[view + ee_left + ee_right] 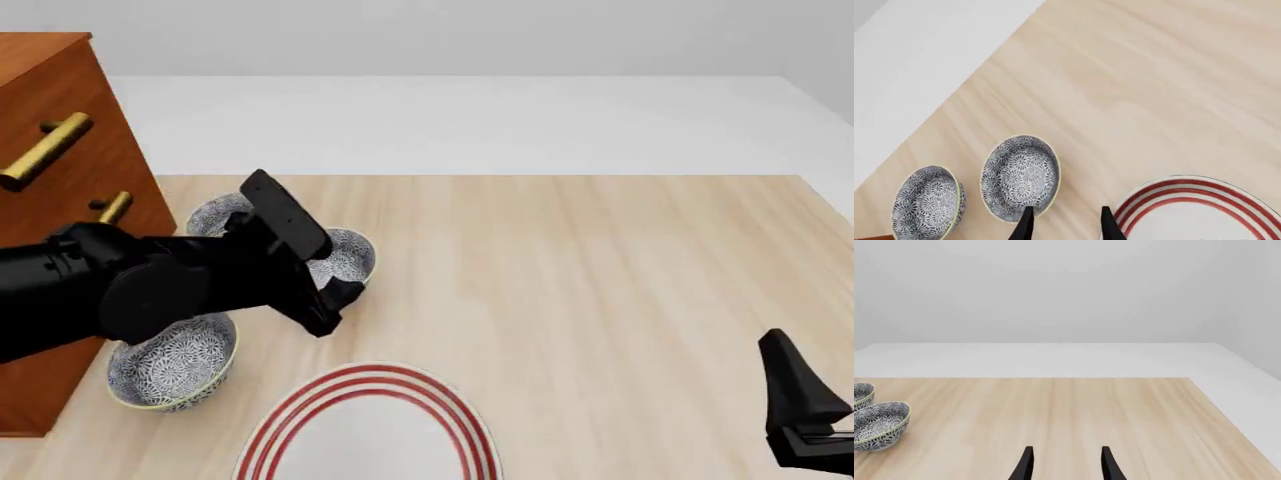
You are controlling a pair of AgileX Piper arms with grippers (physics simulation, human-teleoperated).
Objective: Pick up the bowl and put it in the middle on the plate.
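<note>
Three patterned bowls stand at the table's left: a back one (214, 215), a middle one (354, 258) and a near one (171, 365). The red-ringed white plate (367, 432) lies at the front edge. My left gripper (332, 305) hangs open and empty between the middle bowl and the plate. In the left wrist view one fingertip (1027, 219) overlaps the rim of the middle bowl (1019, 177); the back bowl (926, 202) and the plate (1201, 212) flank it. My right gripper (798, 402) stays open and empty low at the right, and its open tips show in the right wrist view (1066, 462).
A brown wooden cabinet (54, 120) with brass handles stands against the table's left side, close to the back and near bowls. The right wrist view catches two bowls (881, 425) at its edge. Bare wood (601, 280) spreads across the middle and right.
</note>
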